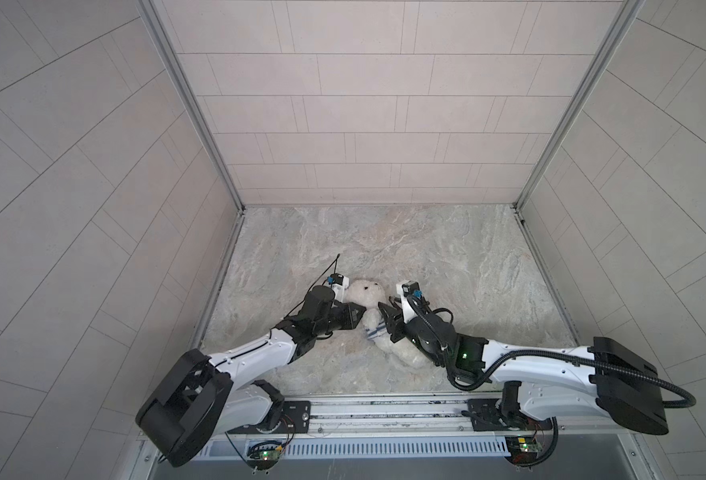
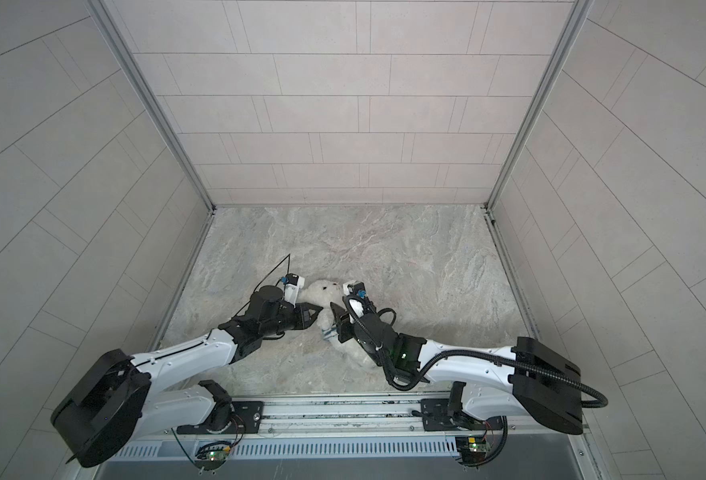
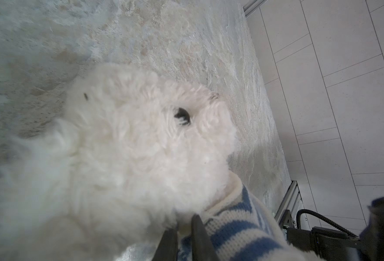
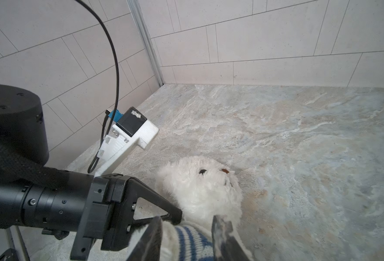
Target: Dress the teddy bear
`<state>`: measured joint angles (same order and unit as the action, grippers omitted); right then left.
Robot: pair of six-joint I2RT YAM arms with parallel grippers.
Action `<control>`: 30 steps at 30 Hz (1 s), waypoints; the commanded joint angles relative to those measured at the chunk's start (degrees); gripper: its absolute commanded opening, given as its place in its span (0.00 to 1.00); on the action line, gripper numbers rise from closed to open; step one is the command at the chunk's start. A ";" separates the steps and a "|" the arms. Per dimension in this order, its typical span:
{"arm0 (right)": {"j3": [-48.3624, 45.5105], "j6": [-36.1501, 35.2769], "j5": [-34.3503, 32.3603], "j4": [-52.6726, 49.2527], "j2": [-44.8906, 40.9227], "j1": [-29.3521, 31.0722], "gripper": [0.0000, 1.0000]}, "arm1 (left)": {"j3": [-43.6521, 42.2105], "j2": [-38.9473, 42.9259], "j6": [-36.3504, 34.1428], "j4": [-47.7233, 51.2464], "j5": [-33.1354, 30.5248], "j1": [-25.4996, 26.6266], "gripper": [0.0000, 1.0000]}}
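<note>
The teddy bear (image 1: 365,293) lies face up on the marbled table (image 1: 426,257), in the near-middle part of it. Its head points toward the far wall and its body slants back toward the right arm. A blue-and-white striped shirt (image 1: 374,332) is bunched around its neck and chest, seen up close in the left wrist view (image 3: 238,228) and the right wrist view (image 4: 191,241). In both top views the right arm's wrist lies over the bear's lower body, so the legs are mostly hidden.

The two arms close in on the bear from either side. The white camera mount (image 4: 130,133) on the left wrist stands just beside the bear's head, with a black cable (image 4: 116,67) looping above it.

The left gripper (image 1: 70,309) comes in from the bear's right shoulder. Its jaws are nearly together, pinching the edge of the shirt at the collar. In the left wrist view (image 3: 183,226) a strip of white knit shows between the two dark fingers.

The right gripper (image 4: 186,220) has its jaws well apart — one finger on each side of the shirted chest, with fur and stripes between them. It is not clamped on anything, and I cannot tell whether the fingers touch the cloth.
</note>
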<state>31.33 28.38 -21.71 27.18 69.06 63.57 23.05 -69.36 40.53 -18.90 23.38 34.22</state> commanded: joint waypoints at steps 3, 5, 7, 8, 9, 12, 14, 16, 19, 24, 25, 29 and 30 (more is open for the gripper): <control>3.38 -0.14 -2.33 -10.34 -5.66 -0.94 0.45 | -1.36 0.70 1.31 -2.87 1.49 -0.55 0.17; 3.64 -0.43 -2.67 -13.99 -7.26 -1.62 0.46 | -1.38 1.19 1.44 -2.38 1.67 -0.55 0.17; 3.64 -0.32 -3.02 -17.80 -8.98 -2.42 0.48 | -1.41 2.35 1.17 -0.84 1.52 -0.55 0.18; 3.56 -0.09 -3.11 -19.46 -9.54 -2.85 0.49 | -1.43 3.08 0.97 0.10 1.30 -0.55 0.19; 3.40 0.15 -3.02 -20.93 -10.24 -3.34 0.49 | -1.43 4.07 0.58 1.53 0.96 -0.55 0.19; 2.00 1.01 -2.09 -23.37 -11.42 -4.78 0.50 | -0.92 7.29 -1.07 7.25 -0.50 -0.64 0.23; 0.75 1.06 -1.46 -23.12 -11.52 -5.12 0.50 | -0.60 10.26 -2.10 10.73 -1.65 -0.64 0.26; -0.10 1.10 -0.84 -22.38 -10.76 -5.12 0.50 | -0.38 13.84 -2.91 13.04 -2.28 -0.62 0.29; -0.68 1.36 0.24 -20.63 -8.90 -5.12 0.49 | 1.61 17.02 -4.70 18.33 -2.72 -0.56 0.32; -0.72 1.98 1.97 -17.66 -4.66 -5.12 0.49 | 5.75 19.74 -8.13 29.22 -3.80 0.33 0.34; -0.70 2.24 2.27 -17.08 -3.98 -5.12 0.49 | 6.46 19.82 -8.81 30.96 -4.15 0.82 0.34; -0.92 3.07 3.67 -14.82 -1.08 -5.12 0.48 | 8.37 19.13 -10.21 34.56 -3.68 3.55 0.36; -0.88 3.17 4.02 -14.41 -0.46 -5.12 0.48 | 8.65 18.62 -10.09 34.78 -3.27 4.34 0.36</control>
<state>31.20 29.85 -18.74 10.17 67.48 58.46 29.91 -50.24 32.88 10.57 19.97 36.95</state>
